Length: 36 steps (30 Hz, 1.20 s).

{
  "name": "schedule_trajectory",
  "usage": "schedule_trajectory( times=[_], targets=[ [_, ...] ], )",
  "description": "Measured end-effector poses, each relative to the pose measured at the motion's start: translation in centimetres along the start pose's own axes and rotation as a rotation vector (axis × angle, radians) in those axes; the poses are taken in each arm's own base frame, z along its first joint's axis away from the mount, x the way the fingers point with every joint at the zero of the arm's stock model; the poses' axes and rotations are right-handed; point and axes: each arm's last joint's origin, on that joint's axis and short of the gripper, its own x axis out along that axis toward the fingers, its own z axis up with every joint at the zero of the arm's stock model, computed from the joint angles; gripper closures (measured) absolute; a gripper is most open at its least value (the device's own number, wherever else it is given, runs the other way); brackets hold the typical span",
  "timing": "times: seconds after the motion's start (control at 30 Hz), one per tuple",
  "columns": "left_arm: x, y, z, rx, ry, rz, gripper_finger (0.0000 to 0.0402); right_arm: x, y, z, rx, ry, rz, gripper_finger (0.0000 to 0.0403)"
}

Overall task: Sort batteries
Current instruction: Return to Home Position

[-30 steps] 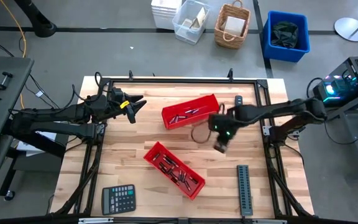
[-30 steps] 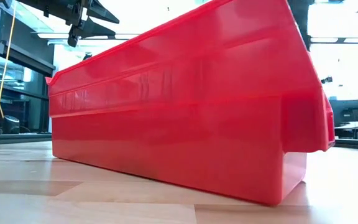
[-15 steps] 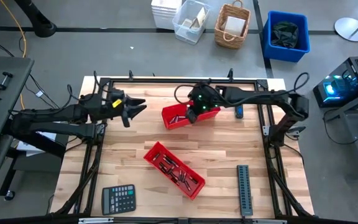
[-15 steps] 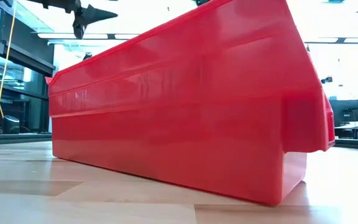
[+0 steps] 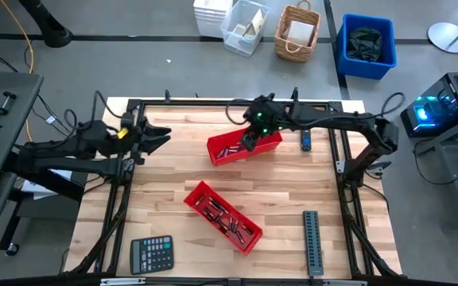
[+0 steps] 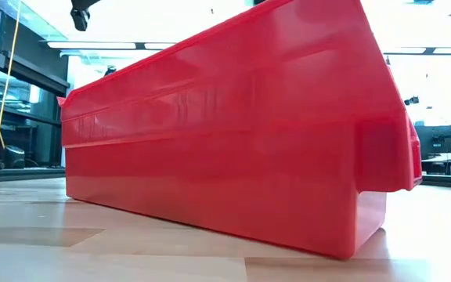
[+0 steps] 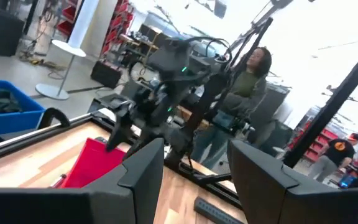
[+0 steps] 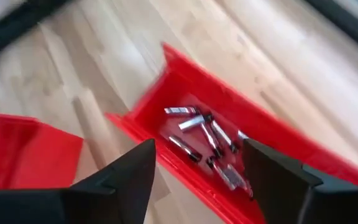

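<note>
My right gripper (image 5: 247, 142) hangs over the upper red plastic bin (image 5: 267, 143), its two dark fingers spread wide with nothing between them. Directly beneath it, small silvery cylindrical batteries (image 8: 205, 138) lie loose on that bin's floor. My left gripper (image 5: 161, 137) hovers above the light wooden bench (image 5: 165, 183) near its left edge, likewise parted and empty. Nearer the front, the lower red plastic bin (image 5: 253, 237) sits at an angle, holding dark batteries (image 5: 223, 214); a black calculator (image 5: 151, 254) lies by the front-left corner
</note>
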Motion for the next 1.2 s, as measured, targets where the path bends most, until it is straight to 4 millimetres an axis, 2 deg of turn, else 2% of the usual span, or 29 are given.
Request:
schedule_trajectory(
  times=[0.13, 0.2, 0.33, 0.47, 0.6, 0.73, 0.8, 0.87, 0.97, 1.1, 1.2],
  targets=[
    [-1.6, 0.2, -0.2, 0.02, 0.012, 0.053, 0.0229, -3.8, 0.6, 0.9, -0.035, -0.083, -0.01, 0.0166],
    [-2.0, 0.5, -0.9, 0.025, -0.005, 0.083, 0.0229, -5.8, 0.7, 0.9, -0.033, -0.127, -0.033, 0.0166],
    [-2.1, 1.6, -3.9, 0.002, -0.078, 0.046, 0.0229, -10.3, 1.0, 0.2, -0.001, -0.203, -0.061, 0.0166],
    [-2.4, 3.1, -6.9, -0.004, -0.15, 0.048, 0.0241, -13.9, 1.6, -1.5, 0.033, -0.225, -0.086, 0.0174],
    [-3.6, 4.0, -7.0, 0.057, -0.236, 0.081, 0.029, -17.0, 2.4, -3.7, 0.073, -0.231, -0.101, 0.02],
    [-4.6, 5.0, -8.1, 0.083, -0.156, 0.092, 0.0375, -19.2, 3.5, -6.1, 0.099, -0.219, -0.101, 0.0246],
    [-4.5, 5.3, -8.6, 0.075, -0.103, 0.119, 0.0393, -19.9, 4.0, -7.2, 0.109, -0.207, -0.102, 0.028],
    [-4.3, 5.5, -9.1, 0.07, -0.061, 0.125, 0.0389, -19.9, 4.7, -8.7, 0.12, -0.196, -0.091, 0.0323],
    [-4.5, 5.6, -9.4, 0.048, -0.036, 0.117, 0.0397, -19.0, 5.4, -11.6, 0.147, -0.165, -0.063, 0.0388],
    [-4.5, 5.4, -9.0, 0.037, -0.07, 0.098, 0.0398, -16.8, 5.9, -16.0, 0.223, -0.136, 0.025, 0.039],
    [-4.5, 5.3, -8.7, 0.037, -0.104, 0.093, 0.04, -15.4, 6.0, -17.6, 0.255, -0.184, 0.155, 0.04]
  ],
)
